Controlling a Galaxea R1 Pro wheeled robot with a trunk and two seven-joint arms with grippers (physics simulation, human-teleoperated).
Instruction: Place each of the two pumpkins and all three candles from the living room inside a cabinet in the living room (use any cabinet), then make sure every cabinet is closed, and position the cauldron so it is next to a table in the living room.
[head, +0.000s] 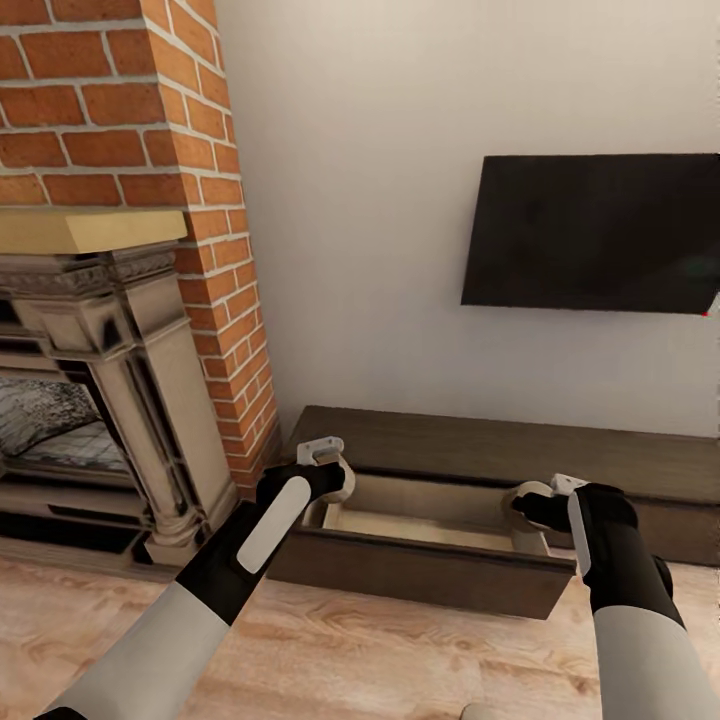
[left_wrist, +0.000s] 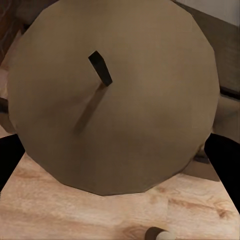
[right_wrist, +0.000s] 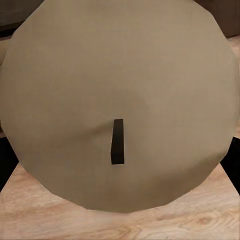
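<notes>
Candles sit one in each hand, the left gripper (head: 335, 470) clamped on one candle (left_wrist: 112, 95) and the right gripper (head: 545, 500) on another candle (right_wrist: 117, 105), both above the open drawer (head: 420, 560) of the cabinet (head: 520, 450), probably for dropping inside.

candles: two stubby tan cylinders with dark wicks, one (left_wrist: 115, 100) at the open drawer's left end, the other (right_wrist: 117, 105) at its right end
cabinet (head: 520, 460): long, low, dark brown; one drawer (head: 420, 570) pulled out below the wall-mounted television (head: 595, 232)
</notes>
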